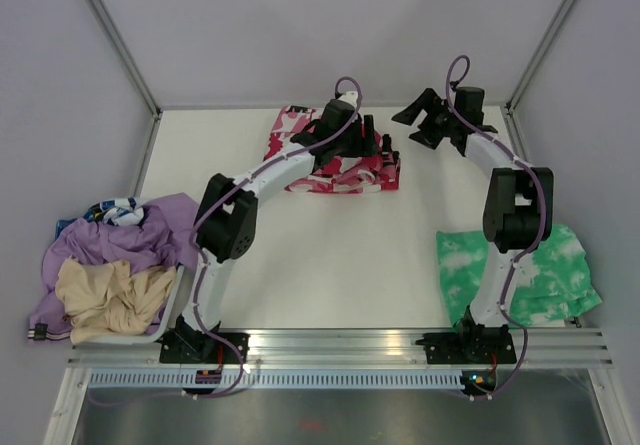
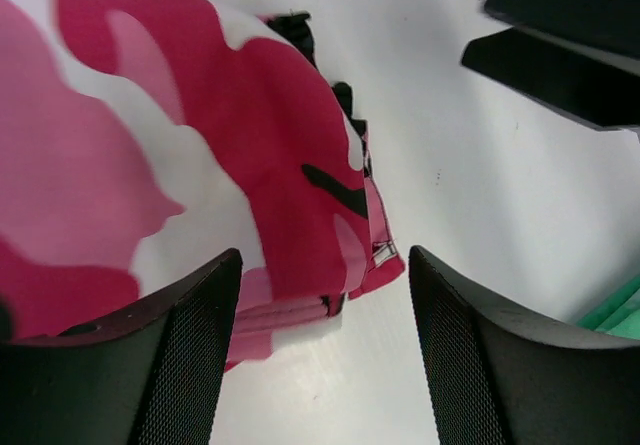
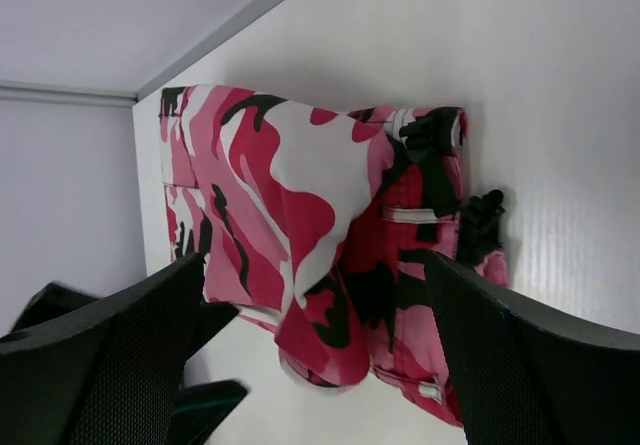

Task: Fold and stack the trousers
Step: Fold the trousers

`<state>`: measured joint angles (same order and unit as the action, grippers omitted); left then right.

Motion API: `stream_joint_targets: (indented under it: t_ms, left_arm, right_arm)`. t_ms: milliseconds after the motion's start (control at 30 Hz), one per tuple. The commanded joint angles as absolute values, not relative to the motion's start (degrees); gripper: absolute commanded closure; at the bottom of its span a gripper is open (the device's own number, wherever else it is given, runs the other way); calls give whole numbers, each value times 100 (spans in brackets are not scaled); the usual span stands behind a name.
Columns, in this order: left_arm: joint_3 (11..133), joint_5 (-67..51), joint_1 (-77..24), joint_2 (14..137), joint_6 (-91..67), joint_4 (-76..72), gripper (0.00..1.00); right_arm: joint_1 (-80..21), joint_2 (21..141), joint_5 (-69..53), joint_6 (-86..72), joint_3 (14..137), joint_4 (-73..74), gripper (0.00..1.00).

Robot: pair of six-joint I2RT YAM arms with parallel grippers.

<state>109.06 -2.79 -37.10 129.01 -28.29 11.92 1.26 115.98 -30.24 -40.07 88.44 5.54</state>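
Observation:
The trousers [image 1: 345, 173], in pink, red, white and black camouflage, lie folded in a compact bundle at the back middle of the table. My left gripper [image 1: 368, 137] hovers over their right end. In the left wrist view it [image 2: 325, 262] is open, nothing between the fingers, with a folded corner of the trousers [image 2: 280, 145] just ahead on the table. My right gripper [image 1: 425, 120] is off to the right of the bundle, apart from it. Its wrist view shows it [image 3: 312, 265] wide open and empty, looking at the trousers [image 3: 300, 215].
A green-and-white tie-dye garment [image 1: 520, 270] lies at the near right beside the right arm's base. A heap of lilac and beige clothes [image 1: 110, 265] sits in a white bin at the table's near left. Frame posts stand at the back corners.

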Motion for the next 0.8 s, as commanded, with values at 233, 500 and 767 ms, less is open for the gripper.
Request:
stream_joint_targets:
  t_ms: [233,500,767]
  left_arm:
    - [10837,12,-3665,12331,-1336,1065,31]
    - [10635,-519,-3753,12480,-1213,817,32]
    - [10722,316,-4192,12972,-774,765,28]
  right_arm:
    - [-527,12911,-2488,-3842,10625,1043,3]
    - [-510,13025,-2732,-3822,10547,1222,2]
    - [-571,12850,-3058,-4112,9906,880,3]
